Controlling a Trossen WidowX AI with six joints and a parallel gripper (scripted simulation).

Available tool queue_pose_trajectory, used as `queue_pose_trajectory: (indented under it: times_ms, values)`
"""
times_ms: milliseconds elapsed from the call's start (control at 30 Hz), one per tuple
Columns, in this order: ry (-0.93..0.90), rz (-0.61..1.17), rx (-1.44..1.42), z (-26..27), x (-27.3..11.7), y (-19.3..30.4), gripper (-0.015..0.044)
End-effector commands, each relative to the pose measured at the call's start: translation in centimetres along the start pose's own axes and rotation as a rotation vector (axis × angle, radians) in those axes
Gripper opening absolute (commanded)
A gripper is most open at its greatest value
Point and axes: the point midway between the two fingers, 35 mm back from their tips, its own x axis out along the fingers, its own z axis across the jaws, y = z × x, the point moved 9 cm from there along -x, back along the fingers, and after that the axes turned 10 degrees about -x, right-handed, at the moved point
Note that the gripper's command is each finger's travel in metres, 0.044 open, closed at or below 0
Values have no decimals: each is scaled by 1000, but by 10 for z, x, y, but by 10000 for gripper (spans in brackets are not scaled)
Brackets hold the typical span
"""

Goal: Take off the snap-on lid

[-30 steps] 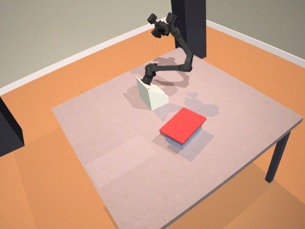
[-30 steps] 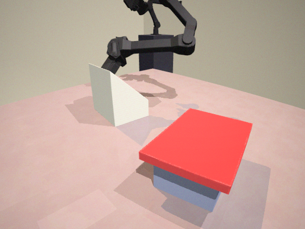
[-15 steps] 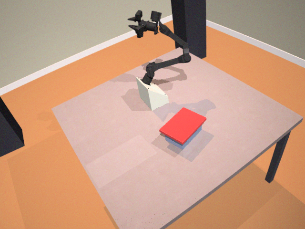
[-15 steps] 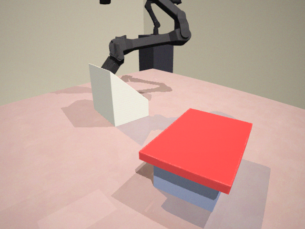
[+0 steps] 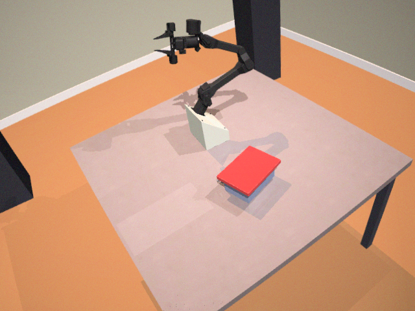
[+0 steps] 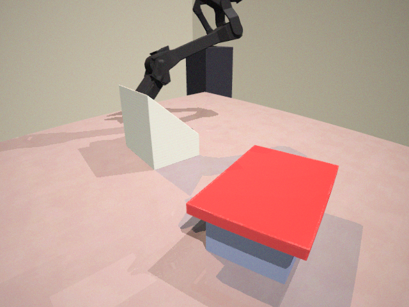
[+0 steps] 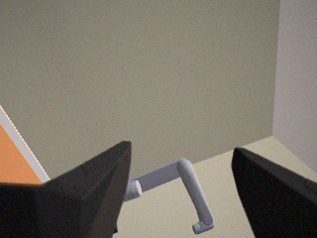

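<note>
The storage box [image 5: 237,194] [image 6: 244,256] is blue and stands upright on the table. Its red lid [image 5: 249,170] [image 6: 267,198] lies over the top of the box, flat face up, with its rim overhanging the walls. My gripper [image 5: 154,45] [image 7: 182,147] is partly open with nothing between its fingers. It is high above the far left part of the table, well away from the box, and its fingers point to the left in the top view. In the exterior view it is mostly cut off at the top. The wrist view shows neither box nor lid.
The pale wedge-shaped arm base [image 5: 216,135] [image 6: 173,142] stands behind the box on the table [image 5: 167,234] [image 6: 49,204]. A dark pillar [image 5: 264,40] [image 6: 218,71] rises behind the table's far corner. The wrist view shows walls and a grey bent shape [image 7: 195,193].
</note>
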Motion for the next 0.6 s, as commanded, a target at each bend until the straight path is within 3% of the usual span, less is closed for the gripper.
queue_pose_trajectory:
  times_ms: [0,200,333,567]
  values:
    - [-112,-201,170,20,25,-39,235]
    - [-305,-395,394,48,44,-90,235]
    - [-547,-510,625,79,50,-134,235]
    - [-917,-545,870,121,44,-182,235]
